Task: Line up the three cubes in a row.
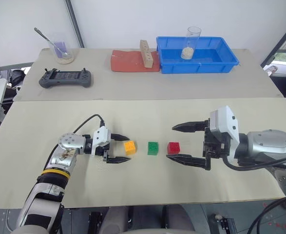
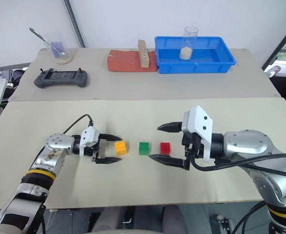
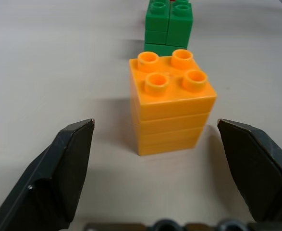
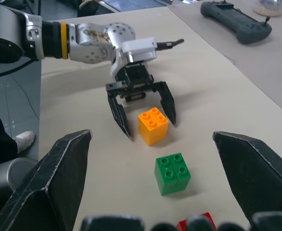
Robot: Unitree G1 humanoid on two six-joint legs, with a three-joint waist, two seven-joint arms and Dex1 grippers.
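The desk (image 1: 147, 185) is the largest thing, a pale surface with a second desk (image 1: 181, 83) joined behind it. On the far one, well apart from both grippers, stand a blue tray (image 1: 197, 56) with a clear glass (image 1: 192, 41) in it, a red mat (image 1: 133, 62) with a wooden block (image 1: 144, 52) on it, a dark controller (image 1: 65, 78) and a beaker (image 1: 61, 49) with a spoon. The right gripper (image 1: 182, 144) is open wide, its two black fingers far from each other, and it points toward the left gripper. The red cube (image 1: 173, 147) sits below the gripper, back from its tips, between the two fingers' lines, and touches neither. The left gripper (image 1: 121, 148) is also open and holds nothing; its fingers (image 3: 59, 173) stand on both sides of the orange cube (image 1: 130, 147) with a clear gap at each side. The green cube (image 1: 153, 148) is beyond the orange one as seen from the left gripper, between it and the red cube, a little apart from each. The three cubes stand upright with studs on top, in one row between the two grippers.
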